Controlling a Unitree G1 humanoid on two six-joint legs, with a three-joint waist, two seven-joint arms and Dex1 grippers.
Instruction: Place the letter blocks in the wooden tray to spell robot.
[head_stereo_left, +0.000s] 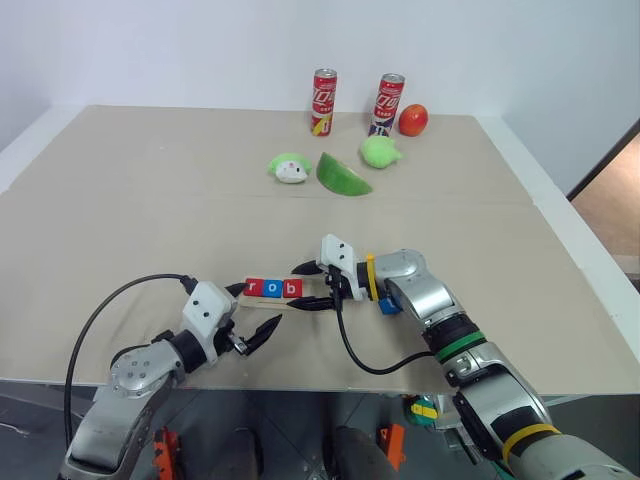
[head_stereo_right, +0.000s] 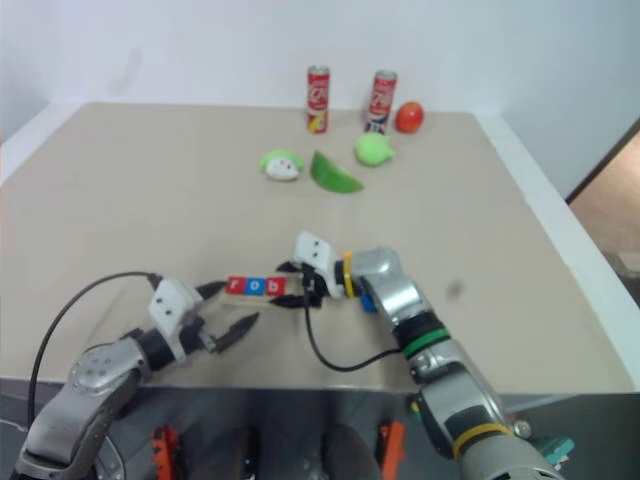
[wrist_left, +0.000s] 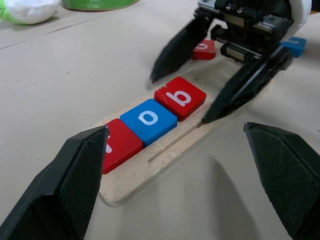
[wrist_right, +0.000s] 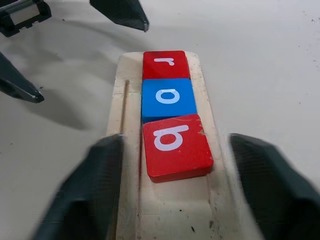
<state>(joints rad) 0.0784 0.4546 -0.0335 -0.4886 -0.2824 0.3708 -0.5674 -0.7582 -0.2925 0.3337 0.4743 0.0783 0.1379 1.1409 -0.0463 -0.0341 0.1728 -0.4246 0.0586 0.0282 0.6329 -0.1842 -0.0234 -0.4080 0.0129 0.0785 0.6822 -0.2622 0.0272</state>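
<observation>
Head camera, left and right eye views: the wooden tray lies near the front edge of the tabletop. Three letter blocks sit in it side by side, touching: red r, blue o, red b. The left gripper is at the tray's left end, jaws open, holding nothing. The right gripper is at the b block, jaws spread on either side of the tray, gripping nothing. A blue block lies on the tabletop beside the right wrist, partly hidden. At the far side stand two cans, a red fruit and green toy foods.

Left wrist view: tray with r, o, b in a row. The right gripper's fingers straddle the tray beyond the b. Off the tray, a red block lies behind them.

Right wrist view: the b block is nearest, slightly askew, free between the open jaws; o and r follow; remaining tray groove bare.
</observation>
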